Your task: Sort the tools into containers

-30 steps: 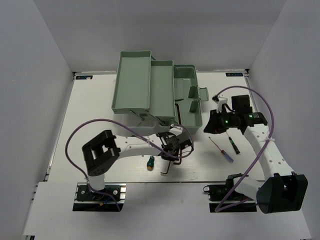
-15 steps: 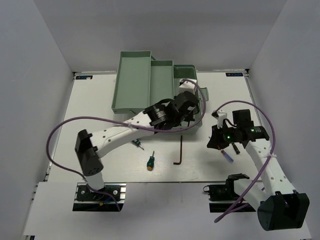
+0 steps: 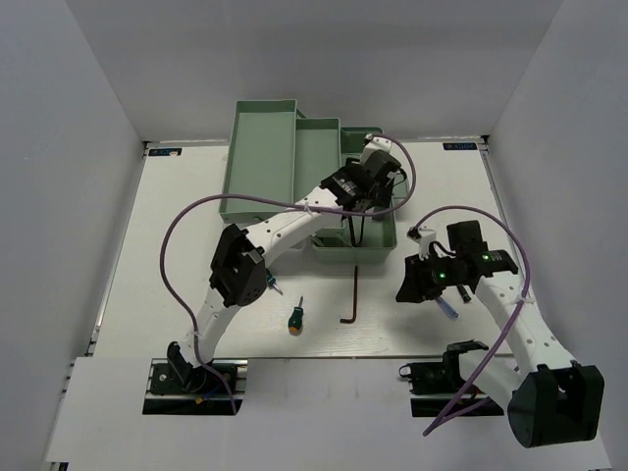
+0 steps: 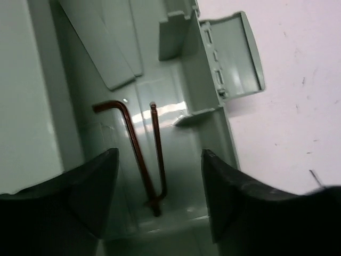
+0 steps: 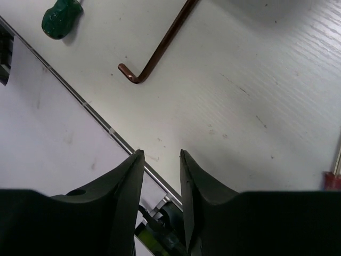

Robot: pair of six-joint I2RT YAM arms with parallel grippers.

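Note:
My left gripper hangs open over the base of the mint-green toolbox. In the left wrist view its jaws stand wide above two dark hex keys lying loose on the base floor. A third hex key lies on the table in front of the box, with a green-handled screwdriver to its left. My right gripper hovers just right of that key, open by a narrow gap with nothing in it. The key and green handle show ahead of it.
Two fold-out trays stand raised at the box's back left. A thin precision screwdriver lies under the right arm. Another small screwdriver peeks out beside the left arm. The table's front edge rail is close below the right gripper.
The left arm swung from the table's front to the toolbox base, then opened, leaving a hex key there. The right gripper shut and reopened, shifting toward the table's front.

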